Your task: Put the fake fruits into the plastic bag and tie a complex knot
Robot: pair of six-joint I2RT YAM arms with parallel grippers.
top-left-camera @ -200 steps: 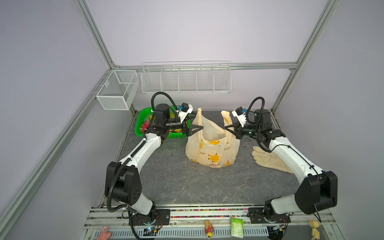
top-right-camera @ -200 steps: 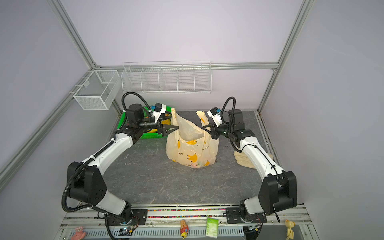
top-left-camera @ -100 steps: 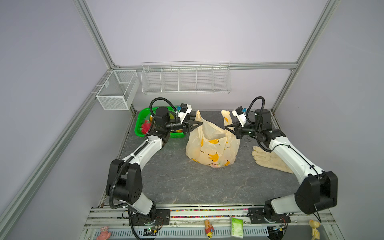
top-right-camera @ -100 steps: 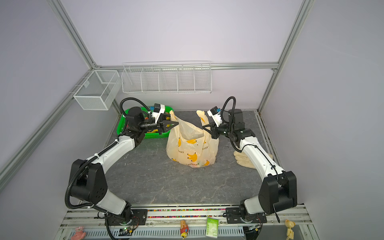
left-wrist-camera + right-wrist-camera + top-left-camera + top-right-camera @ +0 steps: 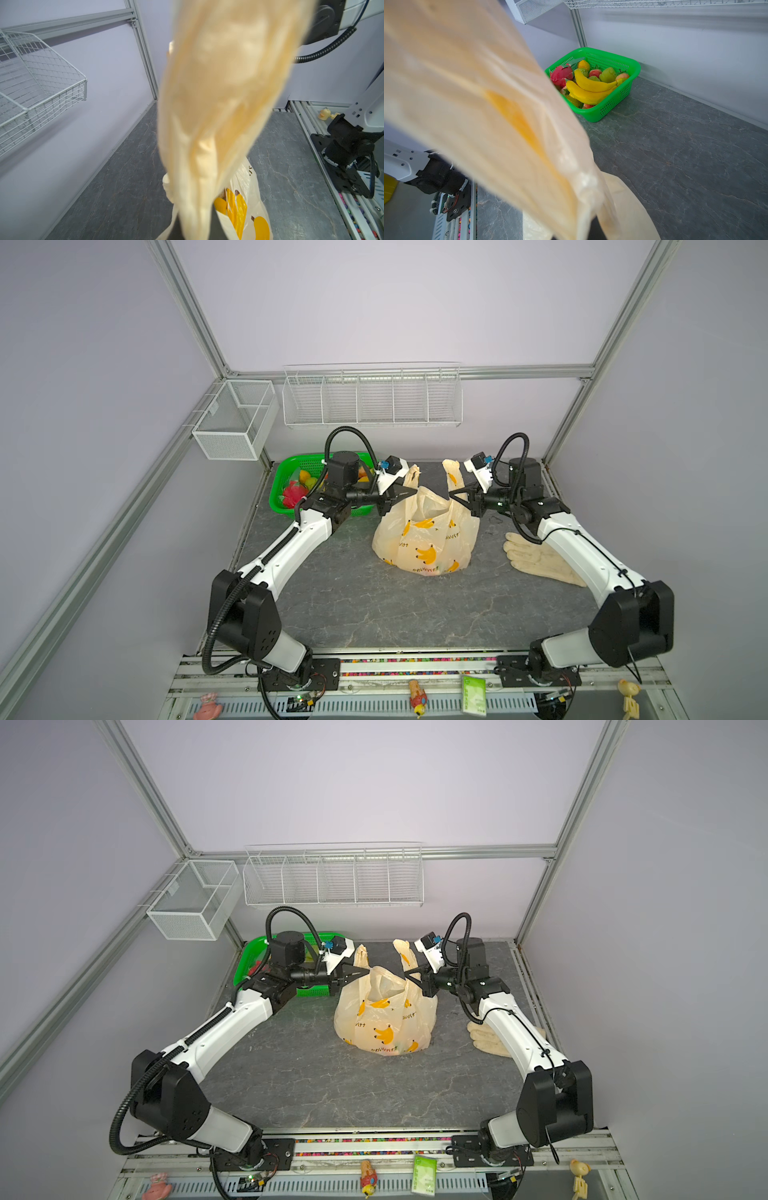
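Now that the left gripper (image 5: pixel 410 492) has pinched shut on one handle (image 5: pixel 412 473), the plastic bag (image 5: pixel 424 539) stands between two grippers, the right gripper (image 5: pixel 454 493) clamped on its second handle (image 5: pixel 453 472), so knotting could begin; yet about a dozen fake fruits (image 5: pixel 589 85) sit behind the left gripper in one green basket (image 5: pixel 612 108), one glove (image 5: pixel 536 560) behind the right

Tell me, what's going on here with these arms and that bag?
Two robot arms hold a plastic bag standing on the table. The left gripper pinches one handle, the right gripper the other; nothing is tied yet. Several fake fruits lie in the green basket at the back left.
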